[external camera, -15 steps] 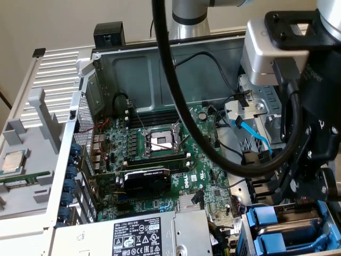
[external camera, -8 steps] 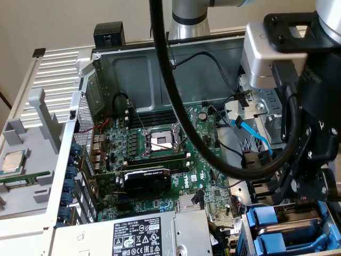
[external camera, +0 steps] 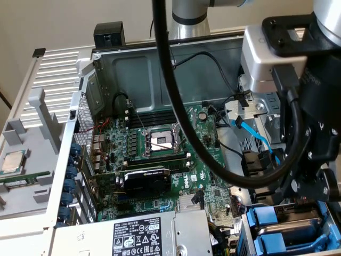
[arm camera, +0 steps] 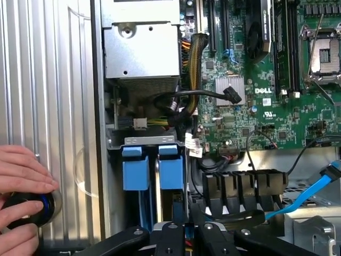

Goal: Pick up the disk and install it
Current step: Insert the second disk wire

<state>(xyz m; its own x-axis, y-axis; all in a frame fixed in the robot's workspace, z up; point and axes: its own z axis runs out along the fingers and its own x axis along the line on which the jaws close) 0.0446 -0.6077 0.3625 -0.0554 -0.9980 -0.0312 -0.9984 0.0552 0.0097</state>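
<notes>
A jam or a snagged blue cable [arm camera: 314, 193] is judged the main risk, should the disk [arm camera: 171, 189] be tilted as it is seated in the drive bay [external camera: 298, 229] at the open computer case's [external camera: 160, 64] corner. The disk, carried in a blue plastic frame, is seen standing edge-up in the bay beside a second carrier [arm camera: 136, 168], with the gripper [arm camera: 185, 234] hanging above.

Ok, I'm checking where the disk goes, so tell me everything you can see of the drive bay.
The drive bay is a grey sheet-metal cage in a corner of the open case, right beside the power supply. Two blue plastic carriers sit in it side by side, each with a raised tab, with a dark gap between them. A bundle of black cables runs past its edge. In the exterior view the gripper hangs just above it.
</notes>
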